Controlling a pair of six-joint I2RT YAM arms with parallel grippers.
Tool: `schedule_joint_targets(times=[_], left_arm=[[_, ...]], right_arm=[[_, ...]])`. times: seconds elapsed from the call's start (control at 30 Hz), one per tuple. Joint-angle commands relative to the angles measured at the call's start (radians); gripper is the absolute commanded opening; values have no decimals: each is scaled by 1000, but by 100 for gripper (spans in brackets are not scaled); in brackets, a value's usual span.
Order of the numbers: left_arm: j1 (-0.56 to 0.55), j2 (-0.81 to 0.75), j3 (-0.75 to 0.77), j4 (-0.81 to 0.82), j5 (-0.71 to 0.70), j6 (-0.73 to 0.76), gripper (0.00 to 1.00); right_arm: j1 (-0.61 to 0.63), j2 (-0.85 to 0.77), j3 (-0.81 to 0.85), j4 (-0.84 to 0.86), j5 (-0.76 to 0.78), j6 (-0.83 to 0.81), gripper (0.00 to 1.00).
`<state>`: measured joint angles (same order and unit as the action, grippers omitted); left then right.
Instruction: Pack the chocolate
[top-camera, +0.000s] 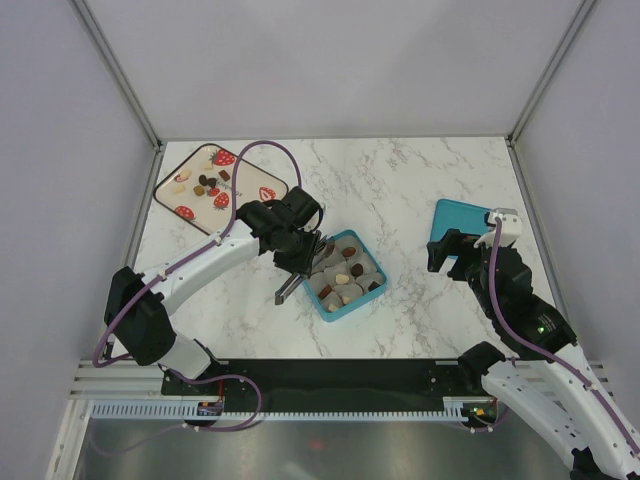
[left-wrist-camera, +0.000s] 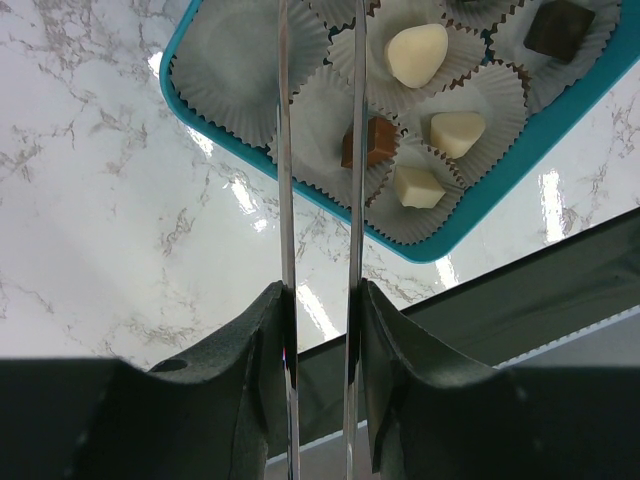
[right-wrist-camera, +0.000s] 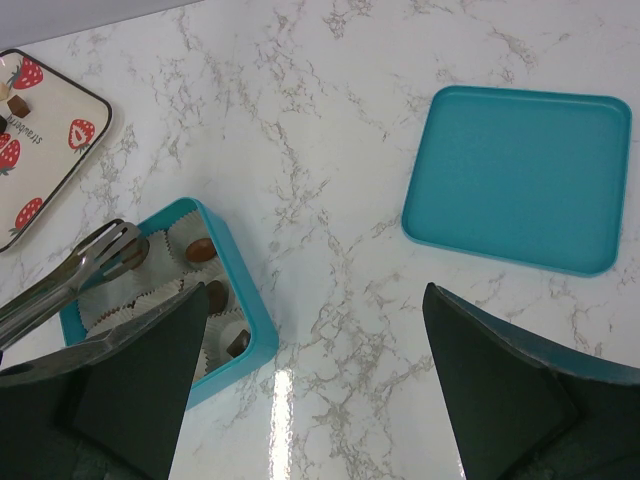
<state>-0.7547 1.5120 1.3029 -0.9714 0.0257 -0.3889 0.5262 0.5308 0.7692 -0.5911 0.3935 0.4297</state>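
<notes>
White marble-veined table (top-camera: 400, 190) under bright glare, plain pale grey walls (top-camera: 330, 60) around

A robot test cell in a lab: plain white panels (top-camera: 330, 60) on metal frame posts (top-camera: 115, 68) rise beyond the left claw (top-camera: 300, 258), a marble-patterned tabletop (top-camera: 400, 190) lies under it, a slotted cable duct (top-camera: 330, 410) runs along the table's near edge.

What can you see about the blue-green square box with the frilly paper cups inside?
The teal square box looks like smooth plastic, shallow, with rounded corners and no lid on. It sits flat on the white marble table, turned at an angle to the table's edge. White pleated paper cups fill it; several hold one small chocolate piece, cream-white, light brown or dark brown, and some are empty. The shiny metal tongs reach over it; I cannot tell if they touch.
</notes>
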Motion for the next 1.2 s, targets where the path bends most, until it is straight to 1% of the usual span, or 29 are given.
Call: schedule_joint_targets(times=[0.0, 0.5, 1.13, 1.17], left_arm=[[-5, -4, 41, 7, -23, -21, 40], [-6, -12, 41, 7, -23, -21, 40], [-9, 19, 52, 7, -23, -21, 40], [-8, 20, 53, 2, -4, -12, 54]], right_arm=[[0, -11, 19, 14, 7, 6, 97], [-2, -9, 19, 16, 5, 7, 97], [0, -15, 19, 14, 10, 7, 97], [0, -18, 19, 14, 8, 7, 97]])
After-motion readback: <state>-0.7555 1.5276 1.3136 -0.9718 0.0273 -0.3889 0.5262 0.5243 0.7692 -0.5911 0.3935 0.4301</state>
